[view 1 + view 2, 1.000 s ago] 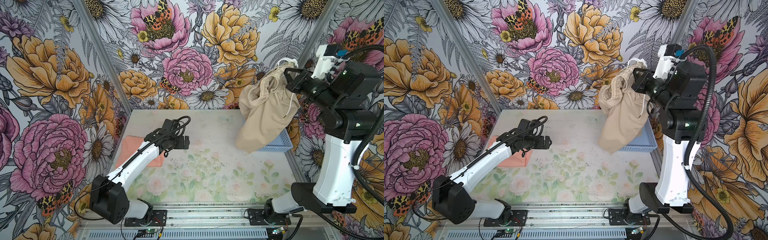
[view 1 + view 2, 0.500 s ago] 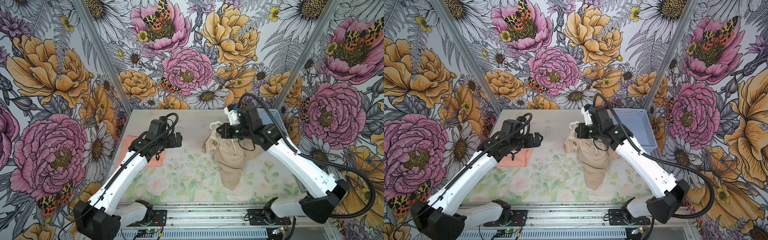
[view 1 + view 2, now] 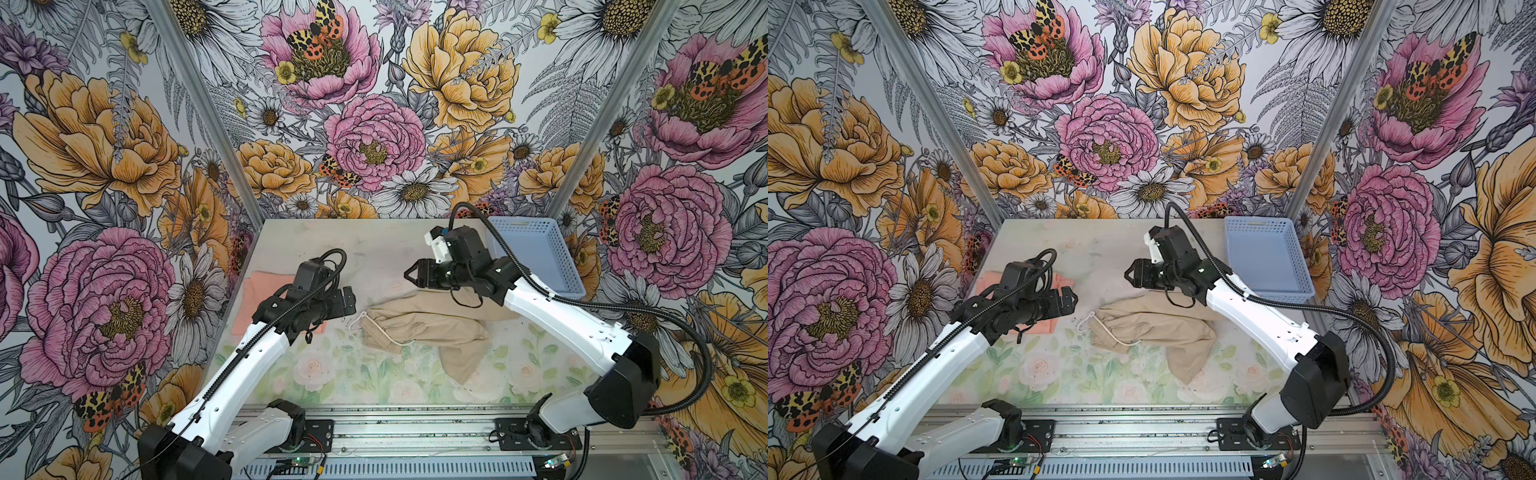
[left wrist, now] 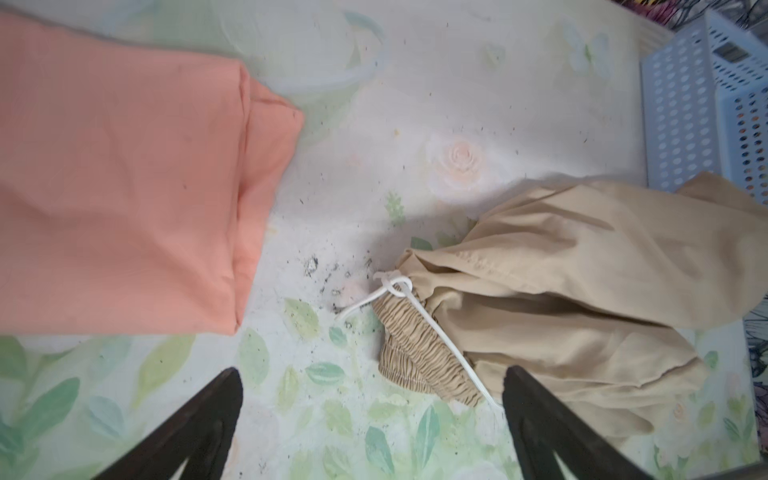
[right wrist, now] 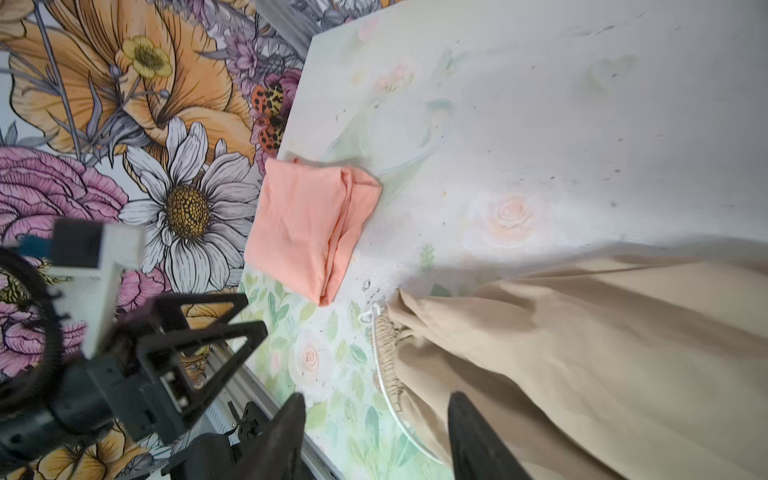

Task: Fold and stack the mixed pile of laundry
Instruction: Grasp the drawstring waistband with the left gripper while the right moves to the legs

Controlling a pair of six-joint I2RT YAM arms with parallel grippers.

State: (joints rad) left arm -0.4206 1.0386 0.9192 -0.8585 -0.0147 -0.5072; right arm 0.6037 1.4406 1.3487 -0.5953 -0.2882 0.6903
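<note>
At the left edge of the worktop [image 3: 374, 245] lies the T-shirt [image 3: 266, 291] [image 3: 988, 282], folded into a flat peach rectangle. Only plain cloth faces up, in the left wrist view [image 4: 124, 166] and the right wrist view [image 5: 299, 224] alike, so none of its print can be read. The left arm reaches over the shirt's near corner and hides part of it in both top views.

The left gripper [image 3: 347, 301] [image 3: 1069, 299] hovers just past the shirt's right edge, pointing toward the shorts. Its jaws are spread wide and grip nothing. The left wrist view [image 4: 372, 374] shows the worktop and the gathered waistband [image 4: 415, 353] between the two dark tips.

The shorts [image 3: 428, 328] [image 3: 1154, 328] lie crumpled mid-worktop, well apart from the shirt. The waist points left, and one leg trails toward the front edge. The white drawstring [image 4: 432, 330] is knotted at the waist and loops out onto the worktop.

The right gripper [image 3: 409, 274] [image 3: 1129, 274] hangs above the worktop, just behind the shorts and clear of the cloth. Its jaws are parted and hold nothing, with beige cloth and the drawstring below them in the right wrist view [image 5: 376, 399].

The blue perforated basket [image 3: 523, 222] [image 3: 1258, 224] stands at the far right corner. Its walls carry no mark that can be made out.
</note>
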